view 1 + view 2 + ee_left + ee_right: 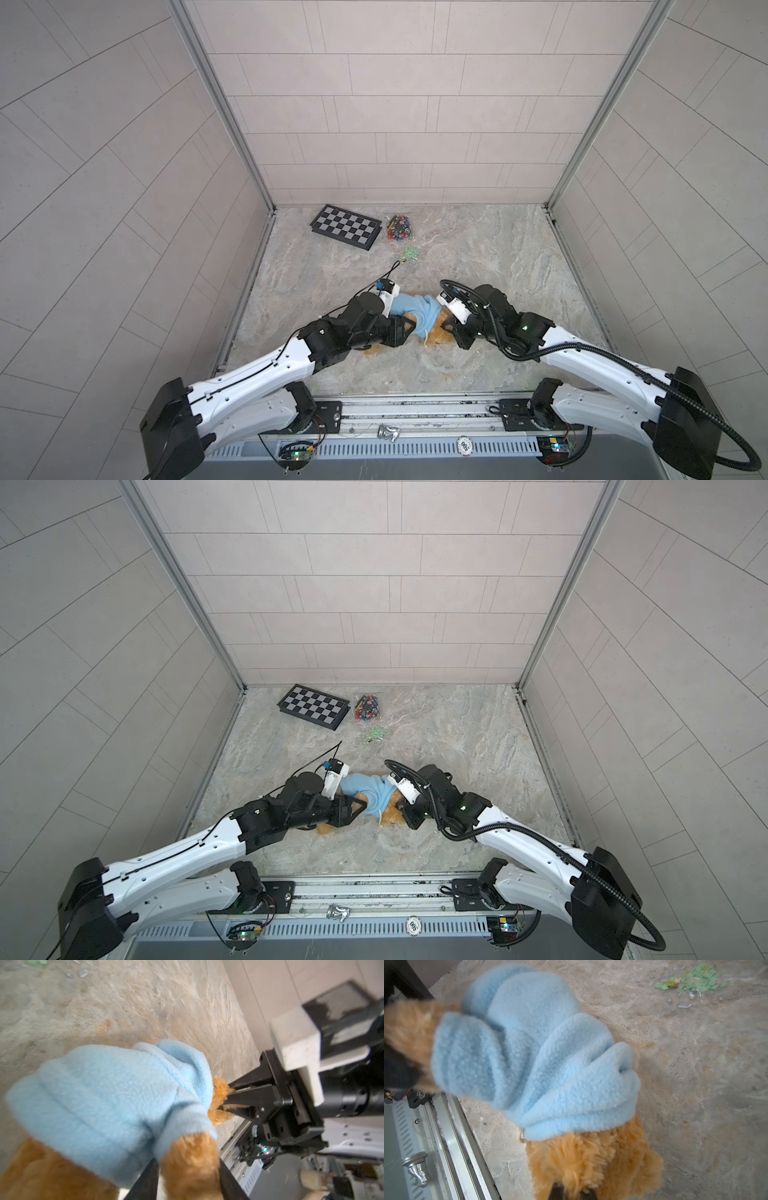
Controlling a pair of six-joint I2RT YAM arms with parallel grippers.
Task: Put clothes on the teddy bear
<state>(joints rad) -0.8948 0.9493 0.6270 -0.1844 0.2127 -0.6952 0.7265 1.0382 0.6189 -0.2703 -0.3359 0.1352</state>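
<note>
The teddy bear (440,337) (390,817), golden-brown and fluffy, lies mid-table between both arms with a light blue hoodie (415,311) (368,789) over its body. In the left wrist view one furry arm (191,1159) sticks out of a sleeve of the hoodie (104,1095). My left gripper (188,1167) (409,329) stands open with that arm between its fingers and a gap on one side. My right gripper (571,1192) (225,1098) (451,330) is shut on fur at the bear's (591,1159) other end, below the hoodie's (533,1053) edge.
A folded chessboard (345,226) and a clear bag of small coloured pieces (400,227) lie at the back left. Loose green bits (409,254) (691,979) lie behind the bear. A metal rail (415,409) with a silver piece (388,433) runs along the front edge.
</note>
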